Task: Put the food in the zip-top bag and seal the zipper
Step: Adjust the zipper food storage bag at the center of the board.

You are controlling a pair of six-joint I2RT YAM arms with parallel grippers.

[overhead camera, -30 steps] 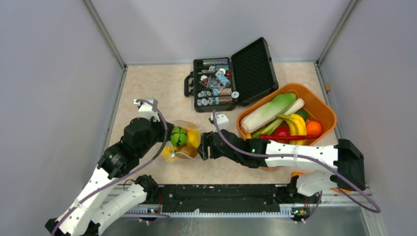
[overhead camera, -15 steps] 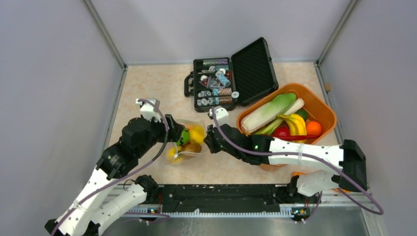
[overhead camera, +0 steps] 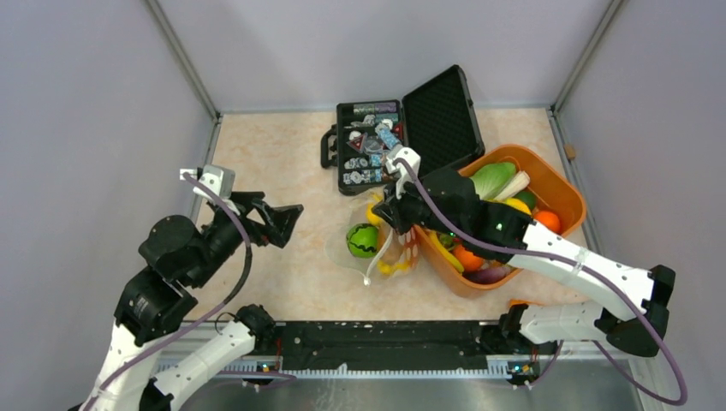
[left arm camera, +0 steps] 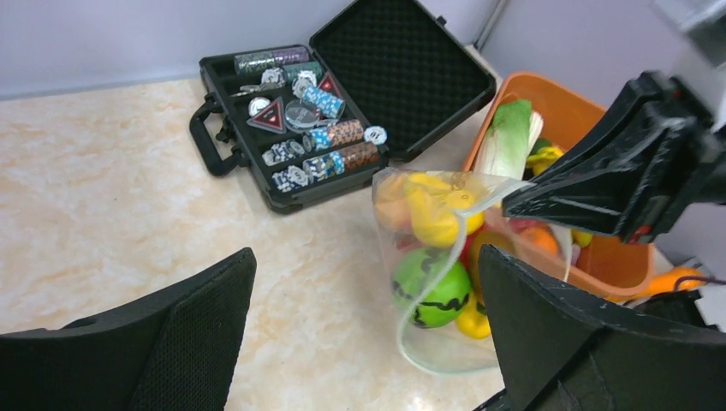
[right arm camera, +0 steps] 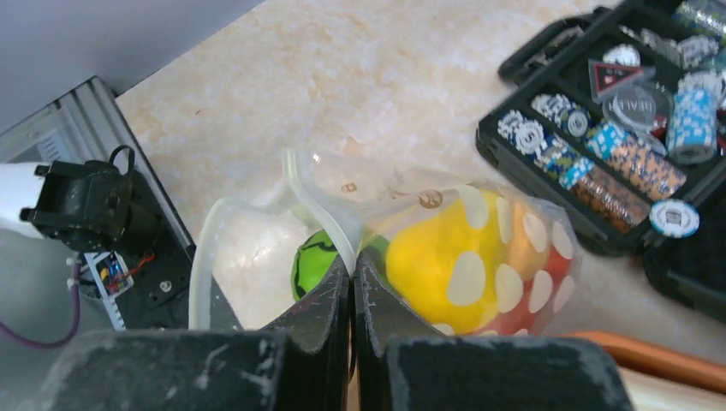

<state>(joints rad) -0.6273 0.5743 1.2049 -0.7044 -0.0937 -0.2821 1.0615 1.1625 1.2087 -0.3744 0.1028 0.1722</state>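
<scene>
**Right jaws pinch the bag; left jaws spread**

My right gripper (right arm camera: pixel 351 265) has its jaws pressed together on the top edge of the zip-top bag (right arm camera: pixel 385 201). The zipper (right arm camera: pixel 321 214) runs up from the pinch as a whitish strip. Inside the bag sit a yellow pepper (right arm camera: pixel 437 265) and a green round fruit (overhead camera: pixel 361 240). A small round print on the bag is too faint to read.

The bag hangs just in front of the black case (overhead camera: pixel 441 111). In the case, among the poker chips (overhead camera: pixel 377 158), one disc (right arm camera: pixel 638 101) reads "DEAL".

The orange tub (overhead camera: pixel 565 193) lies to the right of the case, by its lid. My left gripper (overhead camera: pixel 287 227) is spread wide, to the case's front left and well apart from the bag. A stretch of tabletop (overhead camera: pixel 274 154) shows between them.
</scene>
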